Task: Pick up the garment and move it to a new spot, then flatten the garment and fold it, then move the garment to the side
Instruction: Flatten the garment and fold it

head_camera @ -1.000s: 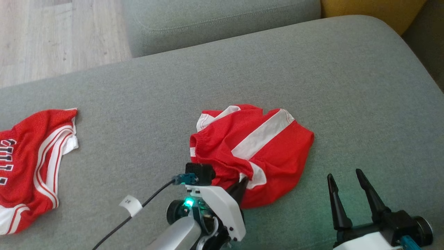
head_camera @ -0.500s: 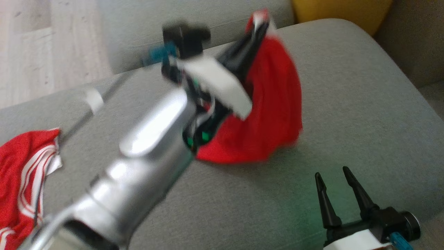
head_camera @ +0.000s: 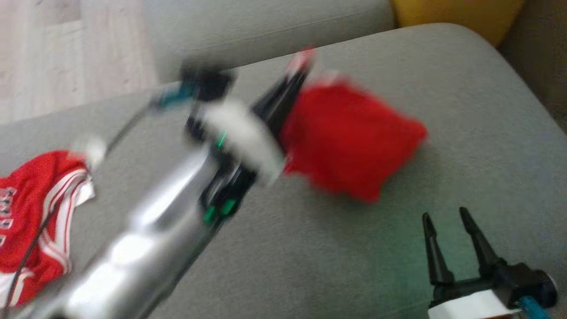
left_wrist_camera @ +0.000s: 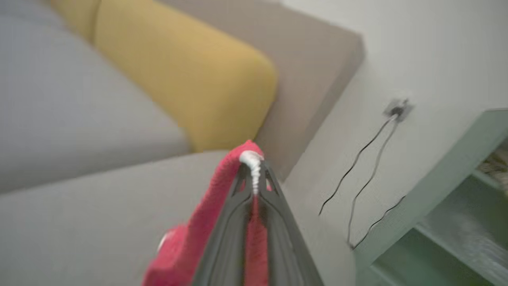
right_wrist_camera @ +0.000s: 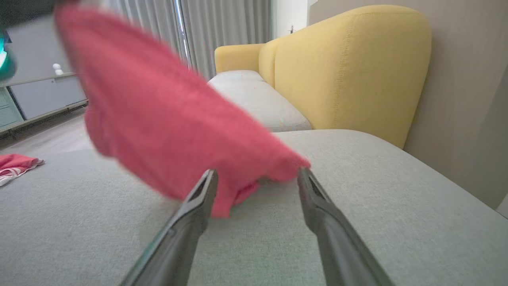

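Note:
The garment [head_camera: 350, 137] is a red mesh piece with white trim, blurred with motion and hanging in the air above the grey sofa cushion [head_camera: 465, 110]. My left gripper [head_camera: 301, 66] is shut on its white-trimmed edge, raised high over the cushion's middle. The left wrist view shows that edge of the garment [left_wrist_camera: 222, 198] pinched between the fingertips of the left gripper [left_wrist_camera: 252, 171]. My right gripper [head_camera: 445, 215] stands open low at the front right, nothing between its fingers. Seen from the right wrist, the garment [right_wrist_camera: 166, 119] swings in front of the open right gripper [right_wrist_camera: 256, 174].
A second red jersey [head_camera: 35, 212] with white stripes and lettering lies at the cushion's left end. The sofa's yellow backrest [right_wrist_camera: 349, 67] stands beyond the grey cushion, a wall to its right. Wooden floor [head_camera: 53, 53] lies past the sofa's back left.
My left gripper has lifted the garment off the cushion and swung it up and away; it now hangs blurred in mid-air. The head camera has shifted. The right gripper has stayed open.

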